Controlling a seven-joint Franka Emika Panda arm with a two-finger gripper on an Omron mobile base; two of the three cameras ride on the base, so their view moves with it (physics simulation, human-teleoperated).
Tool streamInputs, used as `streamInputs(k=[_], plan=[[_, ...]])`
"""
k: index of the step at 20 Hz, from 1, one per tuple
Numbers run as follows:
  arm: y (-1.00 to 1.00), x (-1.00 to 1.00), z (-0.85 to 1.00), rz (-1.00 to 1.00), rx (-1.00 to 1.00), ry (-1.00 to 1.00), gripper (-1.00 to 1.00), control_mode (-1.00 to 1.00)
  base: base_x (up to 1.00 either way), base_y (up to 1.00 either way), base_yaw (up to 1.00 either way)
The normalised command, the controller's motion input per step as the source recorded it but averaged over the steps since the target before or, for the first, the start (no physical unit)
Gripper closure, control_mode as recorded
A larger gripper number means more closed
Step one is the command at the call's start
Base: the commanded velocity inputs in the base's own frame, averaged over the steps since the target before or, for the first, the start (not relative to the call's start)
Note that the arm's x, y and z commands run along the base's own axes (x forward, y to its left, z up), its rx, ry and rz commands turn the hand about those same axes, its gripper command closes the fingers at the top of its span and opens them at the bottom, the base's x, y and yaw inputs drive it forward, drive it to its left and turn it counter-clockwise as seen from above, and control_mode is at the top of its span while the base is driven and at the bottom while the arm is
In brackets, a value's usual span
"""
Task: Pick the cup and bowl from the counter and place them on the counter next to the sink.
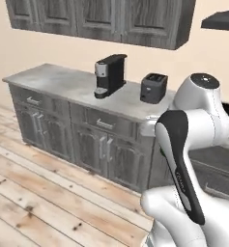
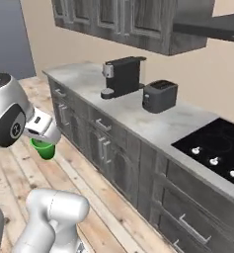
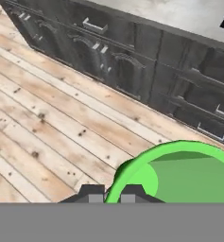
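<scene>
The cup (image 2: 43, 148), small and bright green, hangs off the bench altogether, out over the wooden floor (image 2: 19, 173) in front of the cabinets. In the right base view it sits under the fingers (image 2: 42, 141) at the end of the white arm; in the hand view its green rim (image 3: 179, 175) curves up right against the two dark fingertips (image 3: 92, 193), which stand close together on the cup's wall. So the fingers are nearly closed and have the cup pinched by its rim.

The bench (image 2: 153, 123) carries a black coffee machine (image 2: 122, 75) near its middle and a black toaster (image 2: 159, 96) just beside it, toward the end where the black cooktop (image 2: 214, 146) is set in.

From here the cup has to travel to bench space by a sink. The grip is a thin pinch on one wall, so a fast swing or a jolt from the driving base could let the cup twist or slip onto the floor. Carried this low, it could also clip the cabinet fronts (image 2: 113, 153) or the bench's front edge when raised. Setting it down near the toaster or cooktop would miss the intended spot.
</scene>
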Motion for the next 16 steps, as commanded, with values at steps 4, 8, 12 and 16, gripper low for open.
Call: streamInputs(k=[4,8,12,16], plan=[[0.00,0.00,0.00,0.00,0.00,0.00,1.00,1.00,0.05,0.00,1.00],[0.00,0.00,0.00,0.00,0.00,0.00,1.00,1.00,0.09,-0.07,0.99],[0.00,0.00,0.00,0.00,0.00,0.00,1.00,1.00,0.20,-0.09,0.97],[0.00,0.00,0.00,0.00,0.00,0.00,1.00,1.00,0.04,-0.25,0.93]])
